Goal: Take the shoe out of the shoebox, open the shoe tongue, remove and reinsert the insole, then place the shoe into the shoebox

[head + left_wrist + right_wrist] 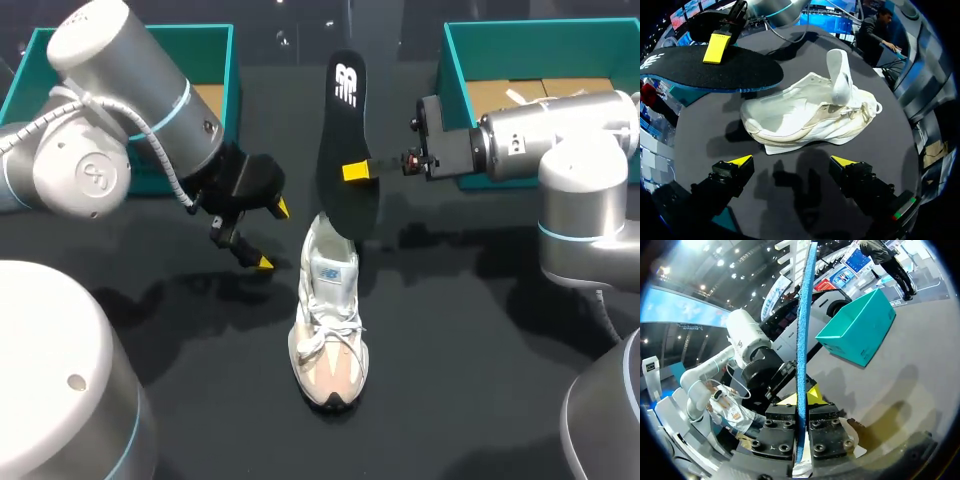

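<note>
A white and beige shoe stands upright on the black table, toe toward the front edge, with its tongue pulled up. My right gripper is shut on a black insole with a blue underside. It holds the insole black side up above the table, the lower end over the shoe's heel. In the right wrist view the insole runs edge-on between the yellow fingertips. My left gripper hangs open and empty to the left of the shoe; its own view shows the shoe just ahead of the gripper.
Two teal boxes stand at the back, one at the left behind my left arm and one at the right with brown packing inside. My right arm reaches in front of the right box.
</note>
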Tool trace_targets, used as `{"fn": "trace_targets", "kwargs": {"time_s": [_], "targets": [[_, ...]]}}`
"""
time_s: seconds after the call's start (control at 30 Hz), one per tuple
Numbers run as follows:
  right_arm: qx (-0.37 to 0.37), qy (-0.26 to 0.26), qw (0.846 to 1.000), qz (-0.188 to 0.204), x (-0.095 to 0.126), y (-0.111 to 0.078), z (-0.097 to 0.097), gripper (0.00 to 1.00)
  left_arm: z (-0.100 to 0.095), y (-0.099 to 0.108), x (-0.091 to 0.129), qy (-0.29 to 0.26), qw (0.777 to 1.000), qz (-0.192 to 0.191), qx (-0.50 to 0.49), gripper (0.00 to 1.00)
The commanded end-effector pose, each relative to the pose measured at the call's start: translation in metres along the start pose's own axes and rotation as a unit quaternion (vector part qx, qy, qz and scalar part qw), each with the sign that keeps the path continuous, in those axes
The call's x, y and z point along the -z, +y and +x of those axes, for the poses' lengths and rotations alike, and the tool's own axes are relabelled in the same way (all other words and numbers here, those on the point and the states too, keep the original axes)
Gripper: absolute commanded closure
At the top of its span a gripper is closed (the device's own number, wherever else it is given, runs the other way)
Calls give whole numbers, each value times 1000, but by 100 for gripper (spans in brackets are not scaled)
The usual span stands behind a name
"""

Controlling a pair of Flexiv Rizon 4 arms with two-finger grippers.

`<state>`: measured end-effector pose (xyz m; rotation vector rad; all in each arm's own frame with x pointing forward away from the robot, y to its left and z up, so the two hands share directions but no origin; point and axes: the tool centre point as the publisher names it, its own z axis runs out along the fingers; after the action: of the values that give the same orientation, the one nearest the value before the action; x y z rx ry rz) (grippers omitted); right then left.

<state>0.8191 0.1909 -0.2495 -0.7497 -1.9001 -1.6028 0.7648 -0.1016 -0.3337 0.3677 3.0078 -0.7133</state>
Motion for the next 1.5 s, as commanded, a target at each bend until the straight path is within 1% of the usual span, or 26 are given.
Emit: {"fn": "trace_targets", "kwargs": {"time_s": [0.03,0.23,0.4,0.6,1.1,1.3,1.37,1.5], "targets": [[8,2,1000,-1,-10,3,-6,100,-1,-6,-18,-20,1000,-8,-3,0],[15,-1,1000,-9,-14,3,-4,100,-10,-5,-26,-32,999,-12,-10,0],[8,-6,1000,-15,-18,2,-2,100,-14,-3,-31,-30,999,-14,-5,0],[4,-15,1000,-17,-22,-1,-1,100,-14,0,-33,-26,1000,-15,-2,0],[-4,-20,999,-25,-28,-7,-11,100,-14,-3,-40,-10,1000,-12,-9,0],[-5,-22,999,-28,-30,-9,-13,100,-14,-4,-41,-8,1000,-12,-10,0],[-4,-22,999,-29,-30,-9,-13,100,-14,-4,-40,-6,1000,-6,-6,0],[8,-20,999,-35,-30,-10,-13,100,-14,-4,-40,-6,1000,-6,-6,0]]}}
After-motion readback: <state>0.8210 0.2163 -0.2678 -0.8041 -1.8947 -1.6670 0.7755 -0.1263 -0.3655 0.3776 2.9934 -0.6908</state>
